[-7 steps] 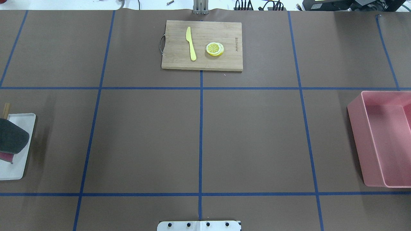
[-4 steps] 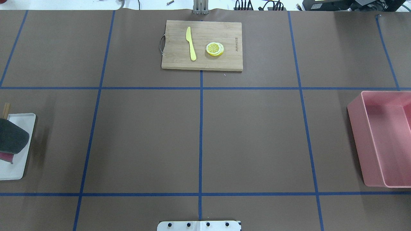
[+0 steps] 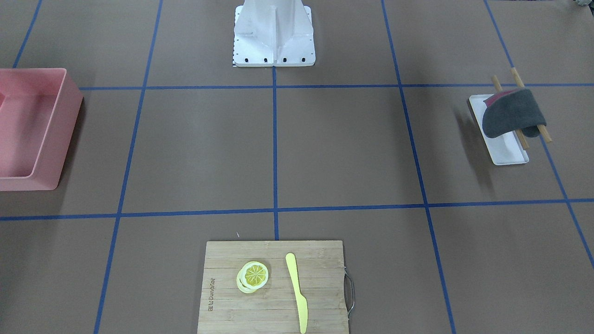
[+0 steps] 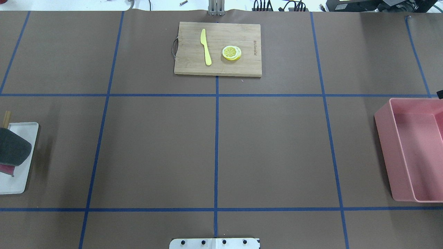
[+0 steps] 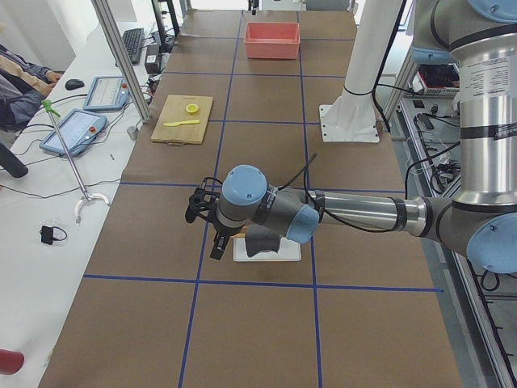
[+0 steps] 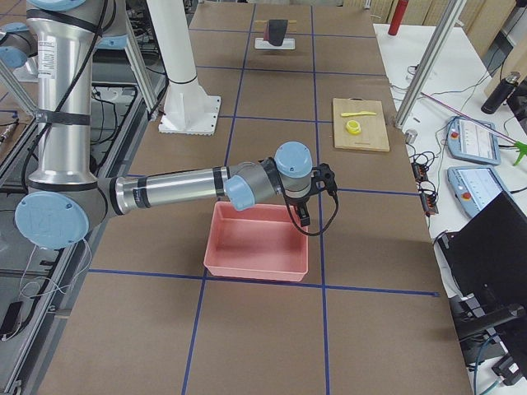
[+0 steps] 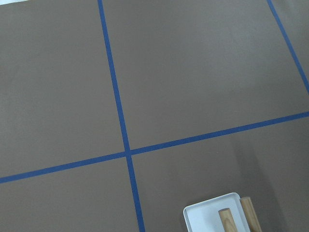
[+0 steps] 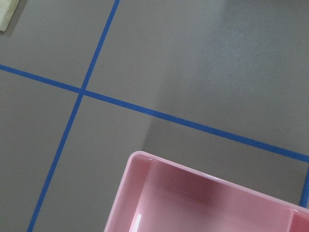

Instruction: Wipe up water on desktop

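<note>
Left gripper (image 5: 215,242), near grey cloth (image 3: 510,113) on tray (image 3: 503,150); right gripper (image 6: 303,212), by pink bin (image 4: 384,145): both fully open. Best grasp: cloth's raised fold, clear of sticks (image 3: 546,136).

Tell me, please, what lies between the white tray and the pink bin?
Only bare desktop crossed by blue tape lines, as the overhead view shows; the cutting board sits farther off.

The left arm (image 5: 355,212) and right arm (image 6: 173,188) are silver tubes joined by grey housings with pale blue round caps; thin black cables (image 6: 333,206) loop at each wrist; small print marks the left arm's upright tube, upper right of the left-side view; the white pedestal (image 3: 274,32), top centre, has a screw-dotted base plate.
</note>
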Controlling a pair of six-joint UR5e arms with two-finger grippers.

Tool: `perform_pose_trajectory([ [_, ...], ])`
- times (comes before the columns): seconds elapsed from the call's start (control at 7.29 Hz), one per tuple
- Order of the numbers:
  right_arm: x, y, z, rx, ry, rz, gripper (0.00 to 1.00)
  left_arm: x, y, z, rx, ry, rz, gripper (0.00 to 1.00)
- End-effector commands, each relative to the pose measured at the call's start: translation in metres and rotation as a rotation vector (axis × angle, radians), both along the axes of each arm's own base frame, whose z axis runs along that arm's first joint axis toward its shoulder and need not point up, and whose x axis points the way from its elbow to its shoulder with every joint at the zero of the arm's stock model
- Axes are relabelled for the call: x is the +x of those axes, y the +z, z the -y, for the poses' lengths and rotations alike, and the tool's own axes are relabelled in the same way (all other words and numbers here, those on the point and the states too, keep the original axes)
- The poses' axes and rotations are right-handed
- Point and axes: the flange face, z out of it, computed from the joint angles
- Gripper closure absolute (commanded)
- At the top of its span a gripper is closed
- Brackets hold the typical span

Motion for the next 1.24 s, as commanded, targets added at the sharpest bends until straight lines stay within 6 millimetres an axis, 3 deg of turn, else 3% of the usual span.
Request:
perform_pose_trajectory([
  [0.0, -0.009, -0.007, 0.001, -0.002, 0.004, -0.013, 0.00, 0.032, 0.007, 0.004, -0.212, -0.078, -0.060, 0.03],
  [0.27, -0.009, -0.007, 0.002, 0.002, 0.009, -0.020, 0.00, 0.068, 0.034, -0.005, -0.342, -0.051, -0.068, 0.03],
  [0.69, -0.012, -0.007, 0.002, -0.002, 0.003, -0.022, 0.00, 0.119, 0.037, -0.012, -0.461, -0.019, -0.074, 0.08],
  [0.82, -0.014, -0.007, 0.002, -0.010, 0.005, -0.019, 0.00, 0.138, 0.039, -0.016, -0.487, 0.008, -0.061, 0.14],
  [0.96, -0.014, -0.007, 0.002, -0.012, 0.006, -0.019, 0.00, 0.142, 0.044, -0.023, -0.498, 0.021, -0.057, 0.21],
  [1.1, -0.016, -0.007, 0.002, -0.012, 0.002, -0.019, 0.00, 0.142, 0.044, -0.028, -0.502, 0.025, -0.057, 0.36],
])
